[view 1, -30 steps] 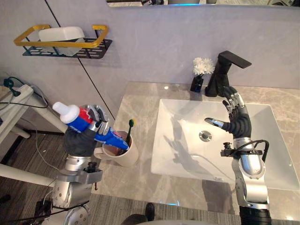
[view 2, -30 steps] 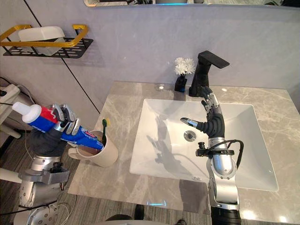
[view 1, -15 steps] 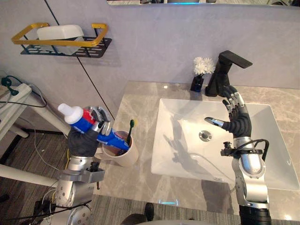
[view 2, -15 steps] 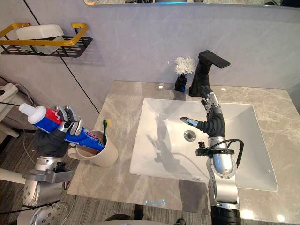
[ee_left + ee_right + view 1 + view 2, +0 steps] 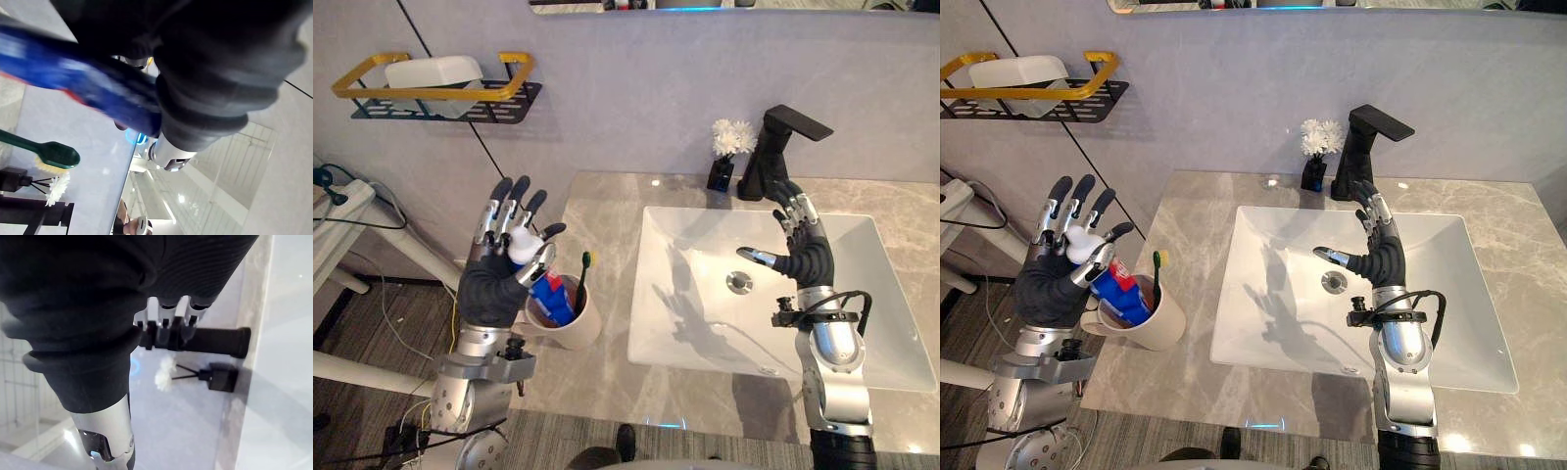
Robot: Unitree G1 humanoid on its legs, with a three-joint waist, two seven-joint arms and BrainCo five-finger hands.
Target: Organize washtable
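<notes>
At the far left a wall shelf [image 5: 440, 98] holds a white soap dish [image 5: 433, 70]. Below it the left hand [image 5: 492, 282] is raised beside the counter's edge with its fingers [image 5: 499, 208] spread straight, grasping nothing. The toothpaste tube [image 5: 546, 291] stands in the beige cup [image 5: 573, 328], its long axis close to upright and leaning toward that hand, so the white cap sits just in front of the palm. I can't tell whether the thumb touches it. A green toothbrush [image 5: 581, 279] shares the cup. To clear it, I'd judge the left hand should draw away from the cap without tipping the tube. Further right, over the sink [image 5: 690, 313], the right hand [image 5: 803, 257] hovers relaxed and empty, well apart from the cup, near the black faucet [image 5: 773, 152].
</notes>
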